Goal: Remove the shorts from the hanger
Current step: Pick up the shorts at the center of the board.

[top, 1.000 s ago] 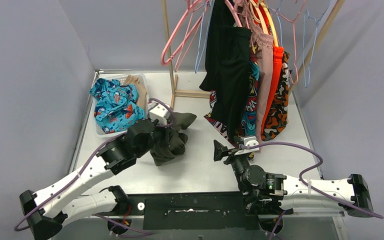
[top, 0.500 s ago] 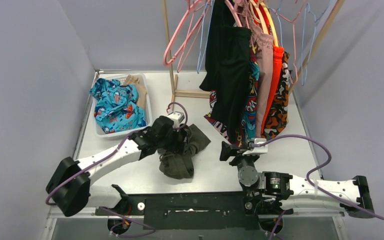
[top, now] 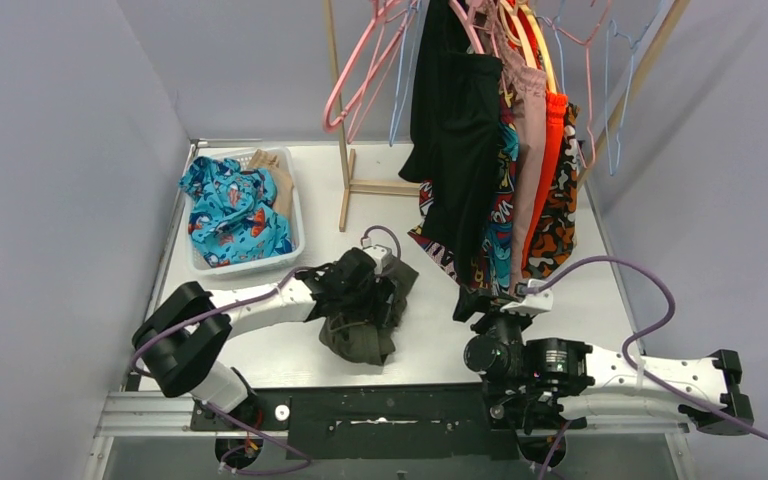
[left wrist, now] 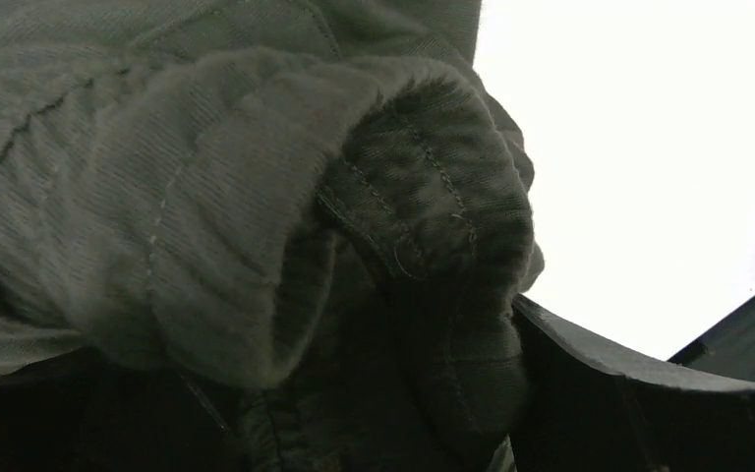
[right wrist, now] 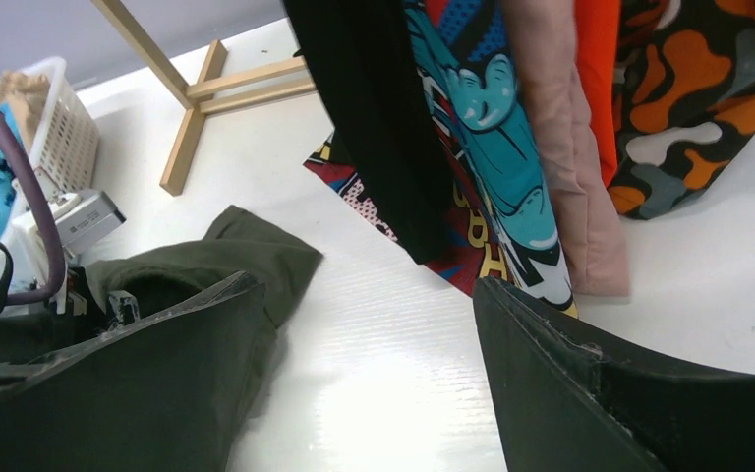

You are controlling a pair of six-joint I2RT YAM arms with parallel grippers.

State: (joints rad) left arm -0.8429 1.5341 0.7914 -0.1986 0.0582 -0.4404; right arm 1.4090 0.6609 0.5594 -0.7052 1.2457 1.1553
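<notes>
Your left hand [top: 358, 292] stands wide over the olive shorts [top: 365, 335], which are heaped on the surface [top: 430, 345] in front of the wooden rack [top: 345, 190]. Cloth bulges between the fingers, loose by my reading, so that pair looks set down. Your right hand [right wrist: 365, 283] is wide and empty, aimed at the black shorts [top: 455, 130] hanging on the rack, likely next. The comic-print shorts [right wrist: 472, 128] show only lettering fragments, with no brand readable.
</notes>
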